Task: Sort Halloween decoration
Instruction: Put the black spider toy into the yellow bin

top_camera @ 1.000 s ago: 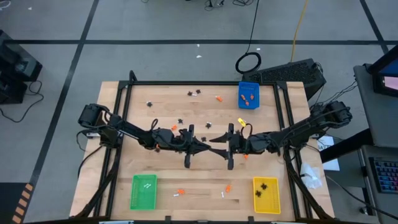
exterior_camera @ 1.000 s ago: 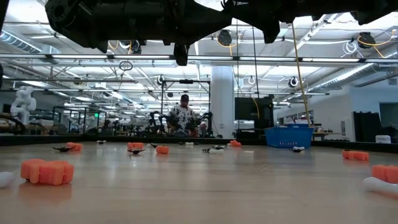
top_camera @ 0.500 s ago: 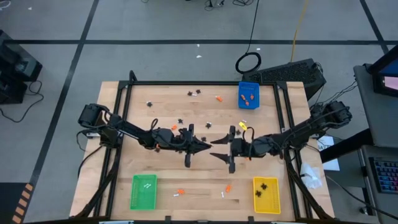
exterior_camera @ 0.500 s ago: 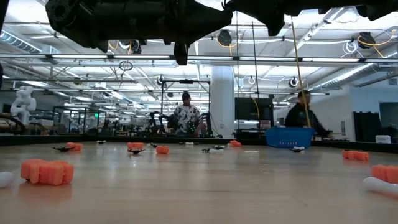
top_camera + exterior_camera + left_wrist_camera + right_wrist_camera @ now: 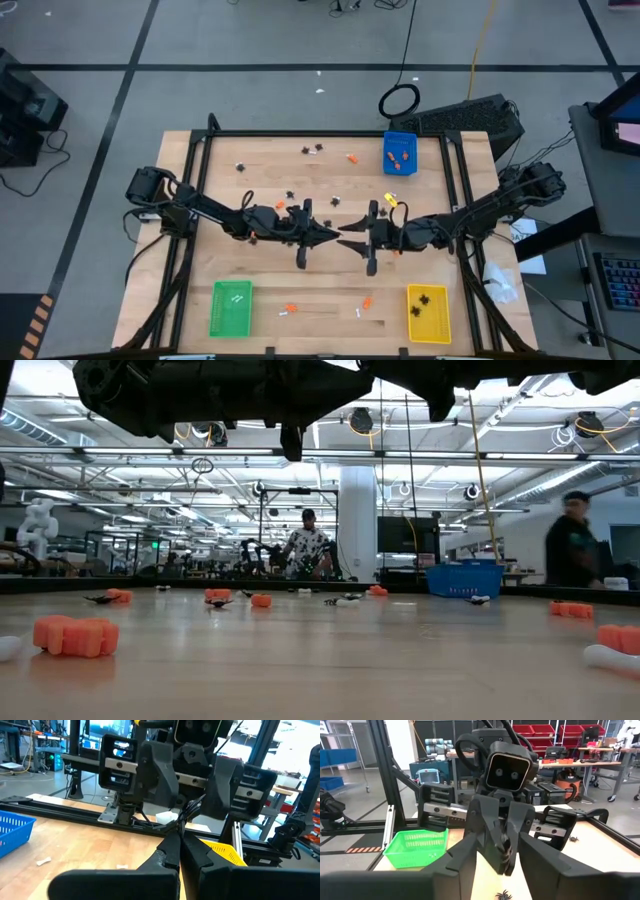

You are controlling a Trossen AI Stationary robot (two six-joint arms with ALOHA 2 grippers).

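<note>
Above mid-table, left claw [image 5: 330,236] faces right claw [image 5: 347,236], tips nearly meeting.

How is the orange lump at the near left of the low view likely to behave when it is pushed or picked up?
The orange lump lies low and wide on the table, so it would probably slide, not roll. Its matt, rounded lobes suggest something soft and light; it may squash slightly rather than slip.

Both arms are matte black, jointed and slender, each ending in a blocky wrist housing with pale labelled plates, looped black cabling and two long tapering dark fingers [image 5: 470,855].
</note>
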